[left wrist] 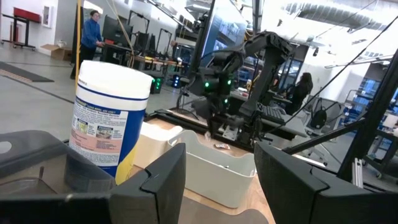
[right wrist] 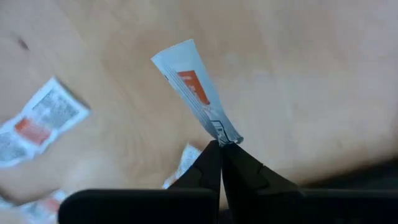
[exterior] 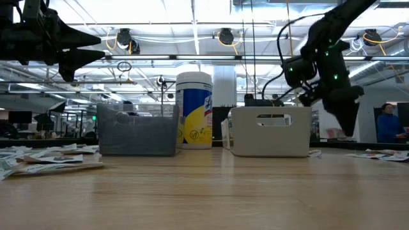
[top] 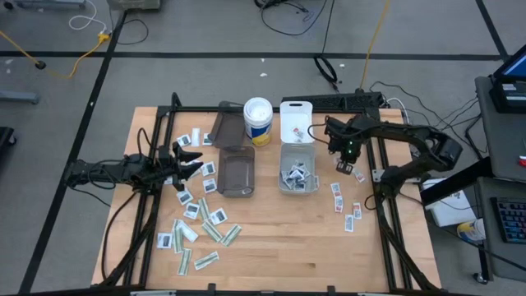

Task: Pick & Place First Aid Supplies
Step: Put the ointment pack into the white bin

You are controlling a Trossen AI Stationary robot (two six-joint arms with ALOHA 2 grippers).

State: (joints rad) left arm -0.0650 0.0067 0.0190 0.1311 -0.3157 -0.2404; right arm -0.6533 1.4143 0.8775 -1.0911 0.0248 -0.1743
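One white packet with an orange mark (right wrist: pixel 194 93) is pinched by its corner in the closed right gripper (right wrist: pixel 221 147), held above the table (top: pixel 279 255) just beside the pale bin (top: pixel 297 178), while the left gripper (top: pixel 191 162) hangs with fingers parted and empty near the smoky bin (top: pixel 237 171).

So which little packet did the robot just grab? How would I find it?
Find the white bin in the middle of the table, then look just right of it, where the right gripper hangs. Pinched in its shut fingertips is a small white packet with an orange-red patch. It is the only one lifted off the wood; the others lie flat.
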